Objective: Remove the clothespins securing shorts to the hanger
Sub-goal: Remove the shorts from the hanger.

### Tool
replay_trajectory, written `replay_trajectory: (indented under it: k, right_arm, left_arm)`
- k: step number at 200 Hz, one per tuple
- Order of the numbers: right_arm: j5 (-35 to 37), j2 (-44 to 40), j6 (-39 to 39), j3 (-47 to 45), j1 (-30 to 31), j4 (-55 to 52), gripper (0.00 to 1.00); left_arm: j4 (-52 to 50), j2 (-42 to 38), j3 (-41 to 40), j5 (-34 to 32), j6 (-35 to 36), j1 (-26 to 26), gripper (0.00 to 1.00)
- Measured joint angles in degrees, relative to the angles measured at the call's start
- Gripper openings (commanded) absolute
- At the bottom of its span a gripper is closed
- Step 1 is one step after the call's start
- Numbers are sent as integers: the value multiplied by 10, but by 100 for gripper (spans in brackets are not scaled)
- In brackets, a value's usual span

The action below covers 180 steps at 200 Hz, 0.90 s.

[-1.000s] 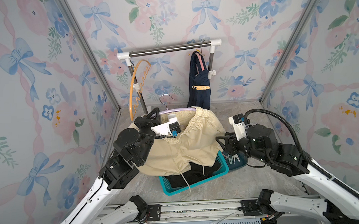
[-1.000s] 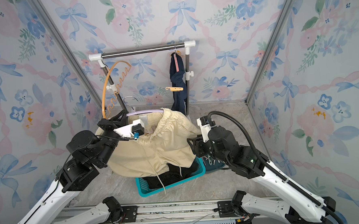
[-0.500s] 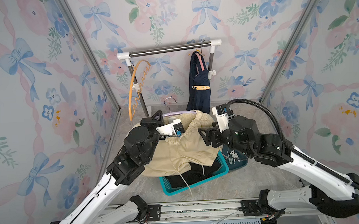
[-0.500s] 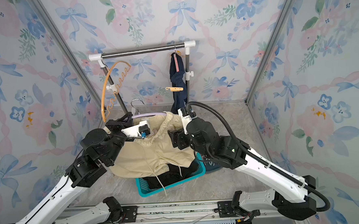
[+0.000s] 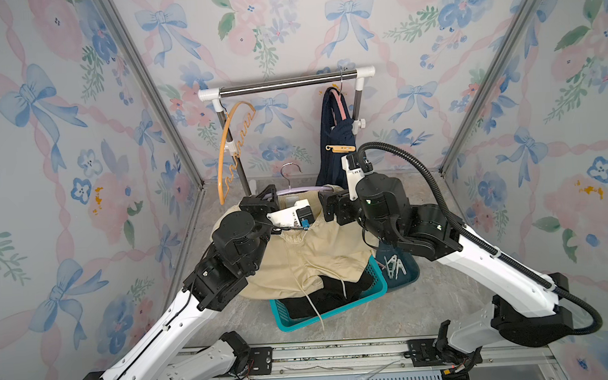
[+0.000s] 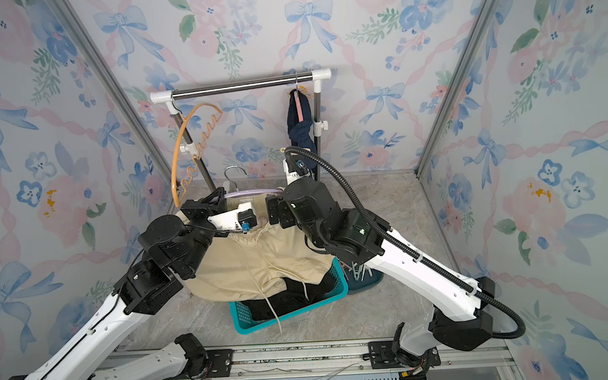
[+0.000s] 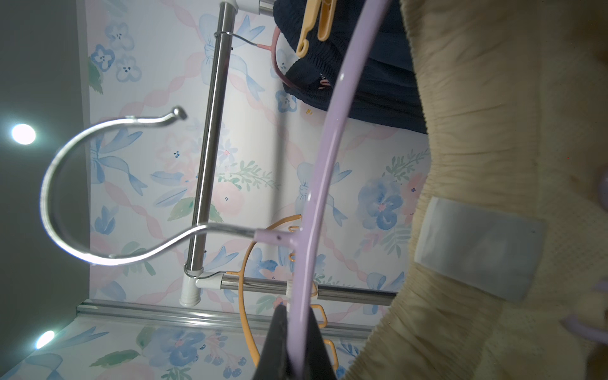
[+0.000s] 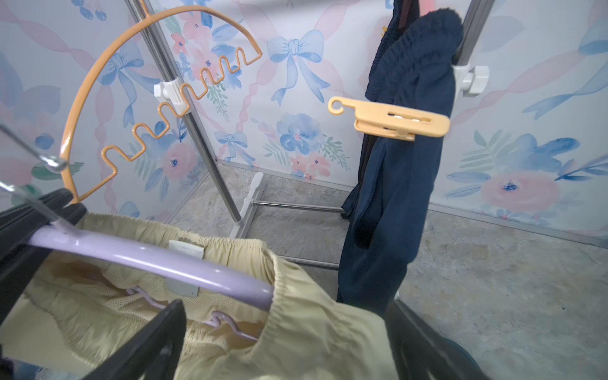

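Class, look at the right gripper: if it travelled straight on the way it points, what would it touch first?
Most likely the cream shorts, at the waistband bunched over the end of the lilac hanger, lying between the jaws of the open right gripper; depth is uncertain.

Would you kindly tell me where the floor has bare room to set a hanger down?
Bare floor lies between the teal basket and the front rail, and at the back right between the rack and the side wall. The middle is crowded: beige shorts on the lilac hanger drape over the basket, left arm, right arm and dark bin beside it.
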Motion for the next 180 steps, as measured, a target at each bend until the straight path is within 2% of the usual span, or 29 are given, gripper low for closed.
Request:
replay_trajectory:
  k: [14,34,80,111,136,162,180]
  right_arm:
    - [13,14,-6,15,0,-16,84]
    - [24,20,-8,18,1,-31,83]
    - [39,8,-12,7,2,-38,65]
    - [41,-17,-10,-16,2,-38,45]
    - [37,-44,-9,-41,-1,-35,38]
    - [27,-73,-4,-69,-2,-26,19]
    - [23,-87,1,-82,-3,-24,18]
  left_arm:
    - [2,0,9,0,7,0,0]
    - [7,0,23,0,21,0,0]
    - [10,3,28,0,40,0,0]
    - [14,3,30,0,47,0,0]
    - [17,3,35,2,52,0,0]
    - [17,3,38,3,55,0,0]
    - [17,3,38,6,55,0,0]
